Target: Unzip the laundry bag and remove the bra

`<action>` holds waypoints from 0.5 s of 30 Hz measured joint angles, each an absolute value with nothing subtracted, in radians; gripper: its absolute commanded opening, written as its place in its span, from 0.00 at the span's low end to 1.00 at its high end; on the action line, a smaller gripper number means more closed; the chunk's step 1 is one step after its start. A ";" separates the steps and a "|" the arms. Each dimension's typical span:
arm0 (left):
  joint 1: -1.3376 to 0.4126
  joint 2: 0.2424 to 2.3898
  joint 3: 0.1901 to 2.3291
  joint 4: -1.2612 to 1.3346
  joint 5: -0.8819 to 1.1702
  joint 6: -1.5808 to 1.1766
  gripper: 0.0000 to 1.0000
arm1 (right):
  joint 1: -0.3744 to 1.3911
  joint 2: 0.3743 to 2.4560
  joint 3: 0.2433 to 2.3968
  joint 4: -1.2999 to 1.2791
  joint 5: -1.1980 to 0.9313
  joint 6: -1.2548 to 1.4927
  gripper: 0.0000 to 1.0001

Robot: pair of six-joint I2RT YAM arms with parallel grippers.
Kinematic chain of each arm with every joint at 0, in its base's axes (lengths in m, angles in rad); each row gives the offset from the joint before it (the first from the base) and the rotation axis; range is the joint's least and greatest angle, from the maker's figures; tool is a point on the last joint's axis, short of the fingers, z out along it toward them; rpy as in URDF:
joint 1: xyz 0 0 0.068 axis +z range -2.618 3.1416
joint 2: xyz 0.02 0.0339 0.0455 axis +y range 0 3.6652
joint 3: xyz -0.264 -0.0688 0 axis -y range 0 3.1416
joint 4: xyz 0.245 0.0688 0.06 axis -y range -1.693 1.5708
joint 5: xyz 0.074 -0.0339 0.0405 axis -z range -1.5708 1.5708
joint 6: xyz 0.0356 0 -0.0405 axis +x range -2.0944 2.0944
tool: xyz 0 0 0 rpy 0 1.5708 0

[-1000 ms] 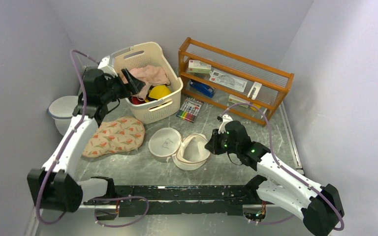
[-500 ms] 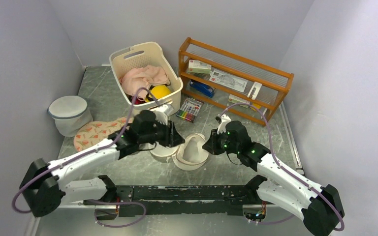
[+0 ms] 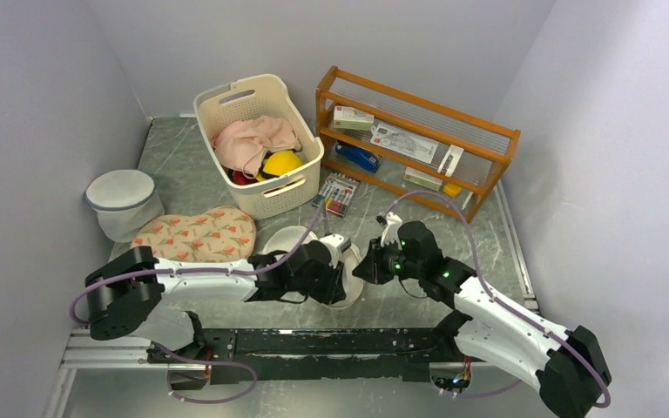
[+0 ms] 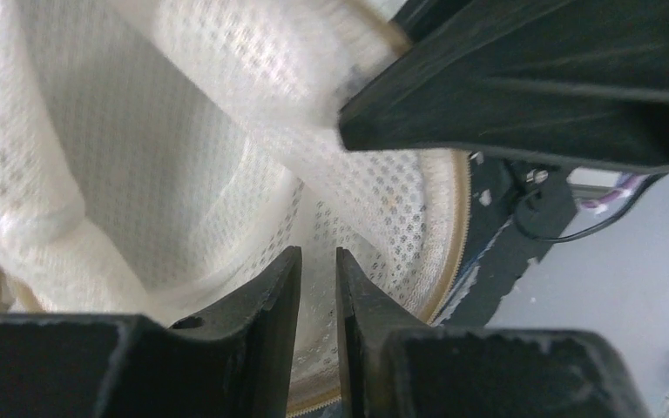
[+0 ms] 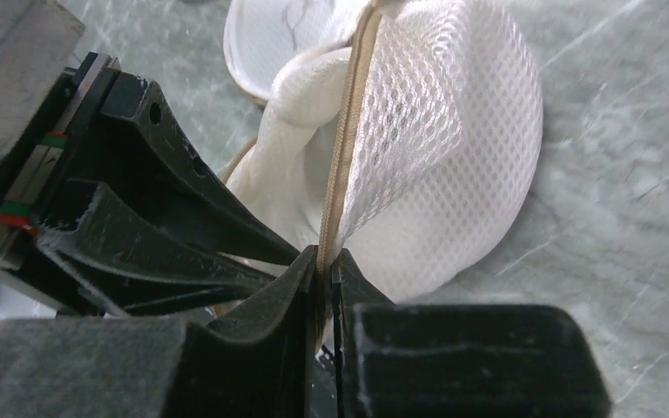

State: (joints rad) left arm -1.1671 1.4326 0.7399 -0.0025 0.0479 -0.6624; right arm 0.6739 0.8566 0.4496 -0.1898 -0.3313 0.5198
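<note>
Toward the table's [image 3: 183, 165] six o'clock, the laundry bag [image 5: 453, 148] is pinched at its zip rim [image 5: 348, 148] by the right gripper [image 5: 327, 261]; the left gripper [image 4: 318, 261], nearly pressed together, is set inside from nine o'clock. Limp, light mesh is judged best held by that rim.

Cream mesh of the laundry bag [image 4: 183, 174] fills the left and centre of the frame. At bottom centre the left gripper [image 4: 316, 261] shows its dark fingers close together, a slim gap between. A black angular part [image 4: 531, 78] presses the mesh at upper right. The tan zip edge [image 4: 458, 235] curves down the right.
</note>
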 measured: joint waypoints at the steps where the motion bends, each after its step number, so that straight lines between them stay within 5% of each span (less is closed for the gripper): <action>1: -1.180 1.432 0.716 0.007 0.030 -0.675 0.32 | 0.677 0.855 0.432 -0.180 -0.339 0.529 0.10; 10: -1.215 1.365 0.587 0.001 -0.070 -0.767 0.40 | 0.693 0.907 0.340 -0.142 -0.375 0.587 0.10; 15: -1.217 1.295 0.574 -0.004 -0.101 -0.788 0.67 | 0.702 0.902 0.342 -0.146 -0.347 0.588 0.10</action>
